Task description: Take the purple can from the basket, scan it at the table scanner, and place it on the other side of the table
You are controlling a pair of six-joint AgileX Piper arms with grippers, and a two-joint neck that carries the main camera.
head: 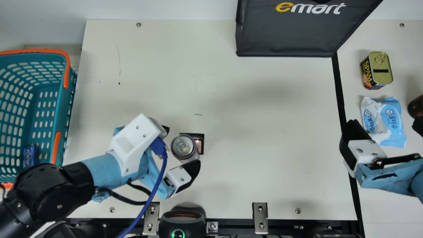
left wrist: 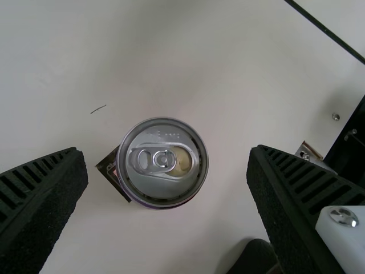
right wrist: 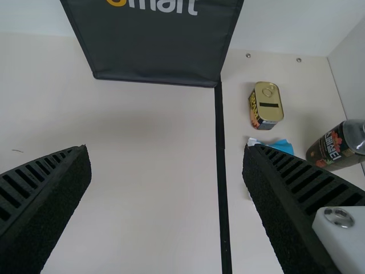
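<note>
Left gripper (head: 182, 145) wide open, nothing gripped; purple can (head: 182, 146) upright on table (head: 264, 138) between its spread fingers (gaps both sides, per left wrist view), partly over small lit window (head: 198, 144). Right gripper (head: 385, 125) wide open too, empty, near blue-white packet (head: 390, 122).

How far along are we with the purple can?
Done: the purple can is out of the basket, apparently standing at the small lit window in the tabletop.
In hand: the left gripper is open around it, not gripping.
Left: I can't confirm a scan; placement remains, probably past the black strip, near the tin.
</note>
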